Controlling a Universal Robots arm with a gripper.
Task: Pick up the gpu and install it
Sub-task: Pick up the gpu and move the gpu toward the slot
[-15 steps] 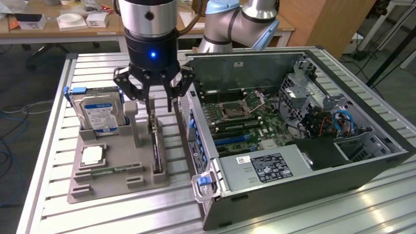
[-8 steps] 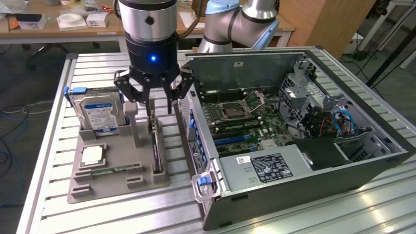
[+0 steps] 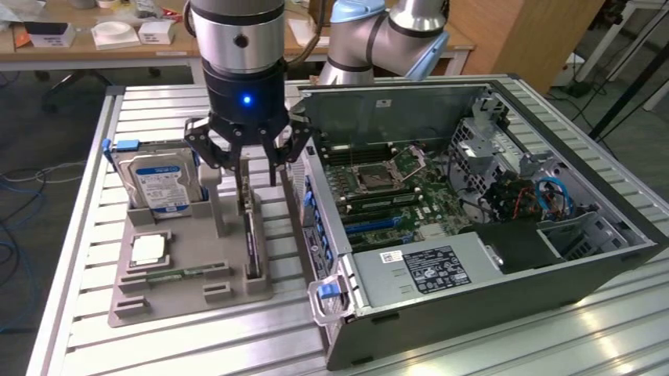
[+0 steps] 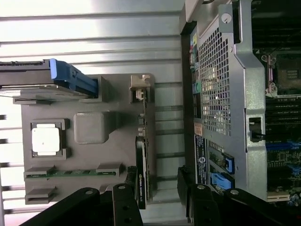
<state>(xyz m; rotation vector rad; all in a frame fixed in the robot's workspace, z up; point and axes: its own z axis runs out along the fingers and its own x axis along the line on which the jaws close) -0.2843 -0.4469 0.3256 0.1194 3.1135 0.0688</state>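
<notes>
The gpu [image 3: 253, 243] stood on edge in a slot along the grey holder tray [image 3: 178, 301]. The gripper [image 3: 247, 167] hung above that slot, jaws spread wide, gripping nothing. Probably light, stiff and fragile, so best pinched across its flat faces.

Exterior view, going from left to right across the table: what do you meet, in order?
hard drive → gpu standing on edge → motherboard → blue cables
</notes>
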